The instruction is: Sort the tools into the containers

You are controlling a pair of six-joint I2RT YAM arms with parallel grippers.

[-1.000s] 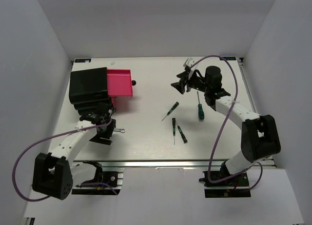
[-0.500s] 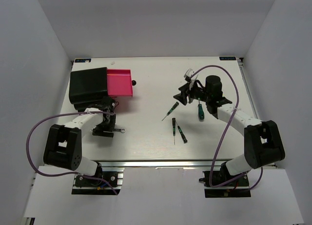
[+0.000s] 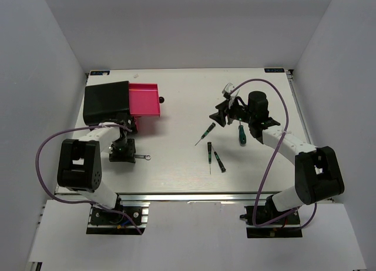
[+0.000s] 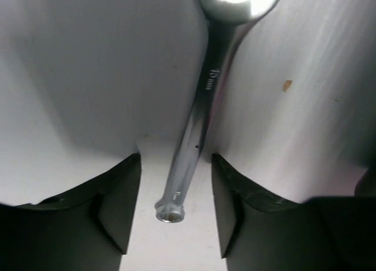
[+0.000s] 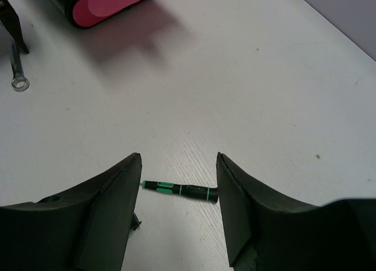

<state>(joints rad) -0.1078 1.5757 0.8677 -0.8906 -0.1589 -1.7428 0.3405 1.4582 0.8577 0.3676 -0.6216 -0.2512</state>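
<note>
We see the wrench (image 4: 202,106) cut off by the left wrist view's top edge, the pink drawer (image 5: 106,0) cropped at the right wrist view's upper left

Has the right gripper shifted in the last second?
Yes. In the top view the right gripper has come down the picture, toward the arm bases, closing on the leftmost slim screwdriver, which lies where it was.

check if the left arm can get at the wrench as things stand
Probably yes. The left gripper is open astride the wrench, one finger on each side of its shaft, and nothing else lies between them.
</note>
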